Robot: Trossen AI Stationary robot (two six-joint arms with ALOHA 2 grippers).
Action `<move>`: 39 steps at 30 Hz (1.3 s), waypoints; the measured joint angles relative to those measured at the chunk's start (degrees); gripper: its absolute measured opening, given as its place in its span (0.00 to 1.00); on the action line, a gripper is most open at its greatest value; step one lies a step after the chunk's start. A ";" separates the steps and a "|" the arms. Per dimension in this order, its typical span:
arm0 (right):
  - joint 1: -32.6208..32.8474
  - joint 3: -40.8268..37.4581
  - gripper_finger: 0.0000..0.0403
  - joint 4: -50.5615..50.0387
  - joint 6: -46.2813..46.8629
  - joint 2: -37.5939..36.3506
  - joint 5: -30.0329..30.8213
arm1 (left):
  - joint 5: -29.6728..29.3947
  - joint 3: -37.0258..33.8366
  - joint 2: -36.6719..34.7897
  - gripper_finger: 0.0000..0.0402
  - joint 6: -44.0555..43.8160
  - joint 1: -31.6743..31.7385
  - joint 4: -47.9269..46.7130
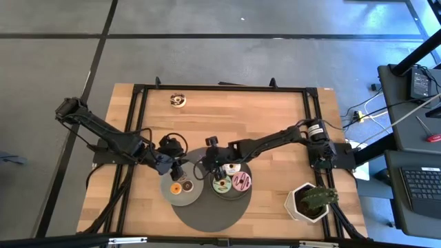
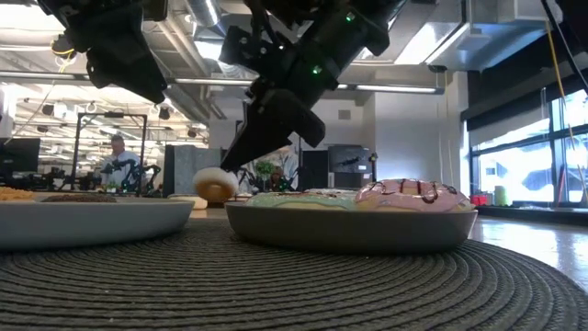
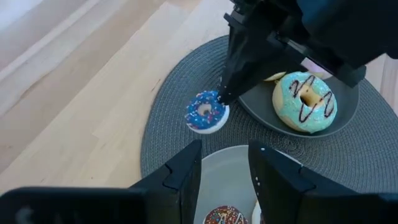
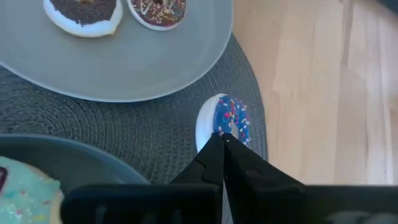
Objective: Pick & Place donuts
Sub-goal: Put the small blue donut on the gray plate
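A blue-iced donut with sprinkles on a white base (image 3: 205, 112) (image 4: 231, 121) hangs tilted above the edge of the round grey woven mat (image 3: 161, 130), between two grey plates. My right gripper (image 4: 222, 142) (image 1: 209, 165) is shut on it. My left gripper (image 3: 227, 171) (image 1: 174, 164) is open, touches nothing, and hovers over the left plate (image 3: 230, 162), which holds chocolate donuts (image 4: 84, 12) (image 4: 155, 9). The right plate (image 3: 348, 109) holds a teal donut with chocolate drizzle (image 3: 305, 102), a pink one (image 2: 413, 193) and others. My right gripper pinches the blue donut by its rim (image 4: 219, 132) between the two fingertips (image 3: 225, 96), coming slanting down from the table's right. The donut is tilted in the hold, white side showing; in the low view (image 2: 216, 184) it hangs at about plate-rim height, lifted clear of the mat.
One more donut (image 1: 178, 100) lies near the table's far edge. A white pot with a green plant (image 1: 310, 201) stands at the near right corner. Bare wood lies left of and beyond the mat (image 3: 74, 93). A person shows far off in the room (image 2: 115, 156).
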 joint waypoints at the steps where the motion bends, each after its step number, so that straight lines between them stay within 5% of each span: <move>1: 0.00 0.00 0.02 -0.09 0.41 0.02 -0.01 | 0.00 0.00 0.00 0.32 0.00 0.00 0.00; 29: -0.24 -4.24 0.03 2.60 1.06 0.11 -2.93 | -1.84 0.00 0.02 0.32 0.01 0.00 0.00; 39: -0.23 -4.24 0.19 2.42 1.66 0.11 -3.57 | -4.04 -0.02 0.03 0.32 0.00 0.00 0.21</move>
